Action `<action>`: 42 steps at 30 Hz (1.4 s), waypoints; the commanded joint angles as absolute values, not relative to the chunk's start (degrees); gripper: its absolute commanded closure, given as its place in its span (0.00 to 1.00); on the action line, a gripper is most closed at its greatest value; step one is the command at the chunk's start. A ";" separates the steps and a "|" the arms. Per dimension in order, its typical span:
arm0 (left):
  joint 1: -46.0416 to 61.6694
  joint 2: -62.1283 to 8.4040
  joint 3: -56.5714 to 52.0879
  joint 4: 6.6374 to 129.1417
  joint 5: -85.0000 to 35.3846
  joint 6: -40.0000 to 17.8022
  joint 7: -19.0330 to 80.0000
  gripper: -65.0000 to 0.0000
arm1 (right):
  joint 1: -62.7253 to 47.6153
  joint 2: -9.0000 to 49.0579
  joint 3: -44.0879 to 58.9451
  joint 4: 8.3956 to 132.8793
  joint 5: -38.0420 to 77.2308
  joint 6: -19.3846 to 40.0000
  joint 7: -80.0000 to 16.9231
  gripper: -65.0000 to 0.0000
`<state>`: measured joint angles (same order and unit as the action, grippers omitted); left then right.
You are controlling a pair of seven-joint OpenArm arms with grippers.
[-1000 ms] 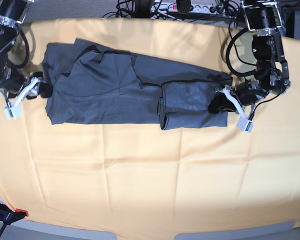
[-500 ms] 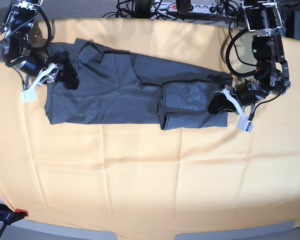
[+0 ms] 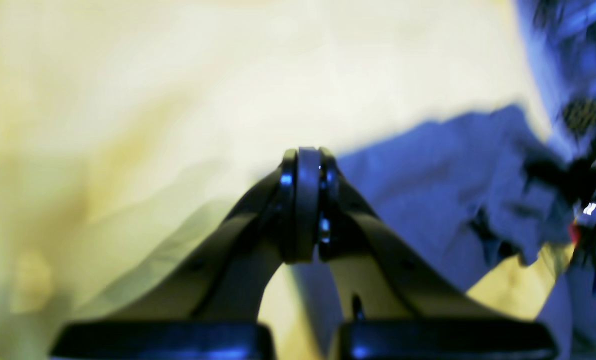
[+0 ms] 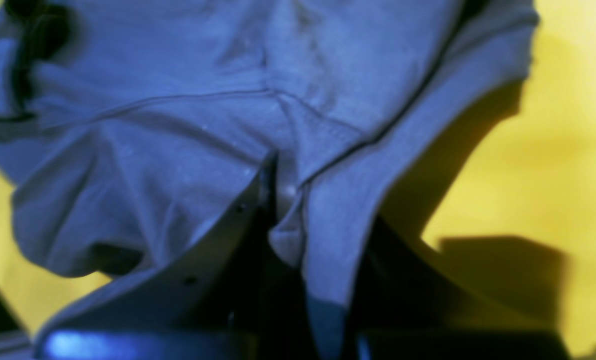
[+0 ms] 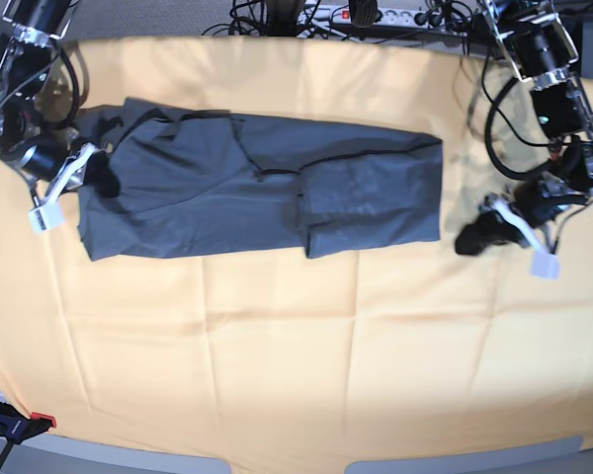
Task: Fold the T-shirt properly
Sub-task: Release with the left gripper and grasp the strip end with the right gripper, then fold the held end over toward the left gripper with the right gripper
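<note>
The dark grey T-shirt [image 5: 227, 188] lies stretched left to right across the back half of the table, with a doubled-over part [image 5: 371, 197] at its right end. In the base view my right gripper [image 5: 97, 178] sits at the shirt's left end. The right wrist view shows that gripper [image 4: 283, 200] shut on a pinched fold of the T-shirt [image 4: 178, 125]. My left gripper [image 5: 466, 240] hangs over the bare cloth just right of the shirt, apart from it. In the left wrist view the left gripper [image 3: 305, 210] is shut on nothing, with the T-shirt [image 3: 443, 185] beyond it to the right.
A yellow tablecloth [image 5: 296, 355] covers the whole table. Cables and a power strip [image 5: 376, 15] run along the back edge. A small red-tipped clamp [image 5: 30, 423] sits at the front left corner.
My left gripper has come off the shirt's right end and moved right, forward and up, above the cloth. My right gripper has closed on the left end. The shirt has shifted left and lies flatter.
</note>
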<state>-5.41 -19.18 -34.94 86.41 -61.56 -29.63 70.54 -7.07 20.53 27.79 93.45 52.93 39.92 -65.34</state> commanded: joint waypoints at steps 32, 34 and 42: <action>2.96 -23.81 -41.21 87.26 -63.90 -30.44 69.49 1.00 | -1.06 12.64 7.75 116.64 67.18 40.00 -70.83 1.00; 3.44 -23.81 -41.21 87.26 -63.72 -30.44 69.49 1.00 | -0.82 11.14 5.23 116.40 61.39 40.00 -67.55 1.00; 5.23 -23.79 -41.21 87.26 -64.16 -30.44 69.47 1.00 | 0.16 6.35 -2.22 116.07 56.47 40.00 -66.19 1.00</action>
